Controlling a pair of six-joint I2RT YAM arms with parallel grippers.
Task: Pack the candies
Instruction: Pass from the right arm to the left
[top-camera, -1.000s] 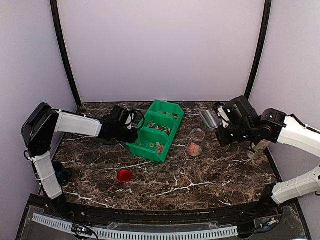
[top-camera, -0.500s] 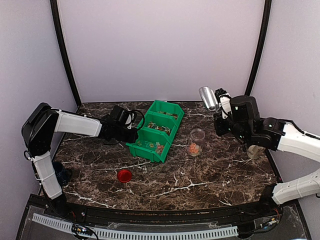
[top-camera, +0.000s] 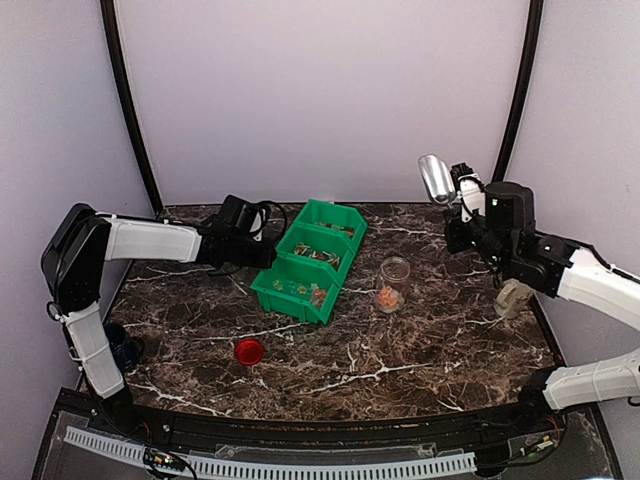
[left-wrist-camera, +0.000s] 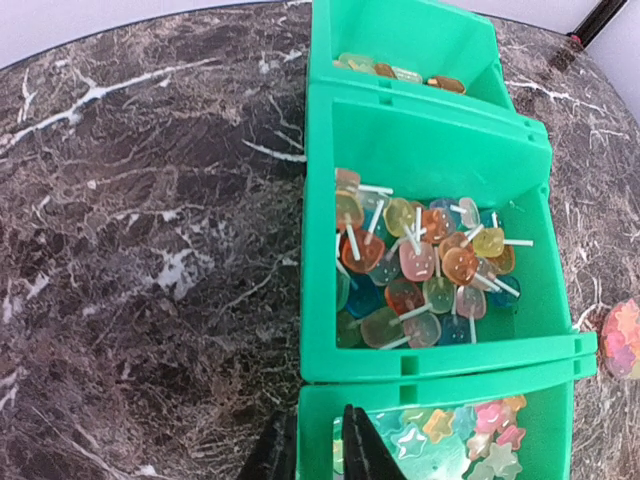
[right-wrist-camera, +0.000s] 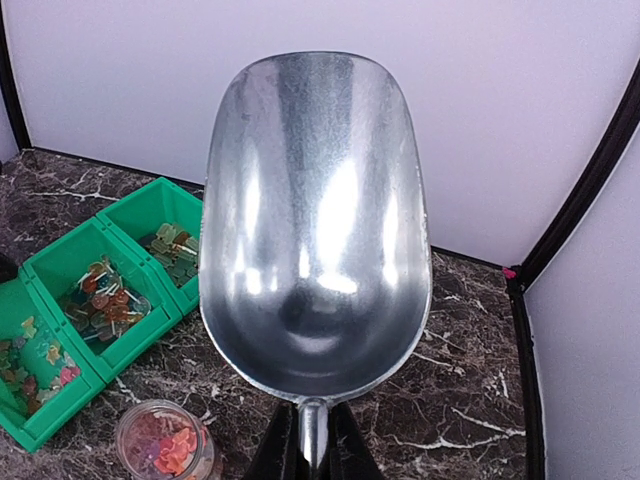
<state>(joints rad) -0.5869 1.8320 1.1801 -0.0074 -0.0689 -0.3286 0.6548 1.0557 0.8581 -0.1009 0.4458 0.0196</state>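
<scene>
The candies lie in a green three-compartment bin (top-camera: 335, 262): flat lollipop-shaped ones in the middle compartment (left-wrist-camera: 420, 265), star shapes in the near one (left-wrist-camera: 470, 440), a few in the far one (left-wrist-camera: 400, 72). Some orange and pink candies (top-camera: 388, 297) sit in a small clear jar (top-camera: 394, 272) right of the bin, also visible in the right wrist view (right-wrist-camera: 165, 448). My left gripper (left-wrist-camera: 318, 410) straddles the near compartment's left wall, with a thin gap at the inner finger. My right gripper (right-wrist-camera: 313, 440) is shut on the handle of an empty metal scoop (right-wrist-camera: 315, 210), held high above the table's back right (top-camera: 436, 178).
A round red lid (top-camera: 249, 350) lies on the marble table in front of the bin. A pale cylindrical object (top-camera: 510, 297) stands near the right edge. Black frame posts rise at both back corners, the right one close to the scoop.
The right arm has raised the scoop from beside the jar, up and back to the right, turning it upright. The left gripper has shifted slightly back and its jaws have eased.
</scene>
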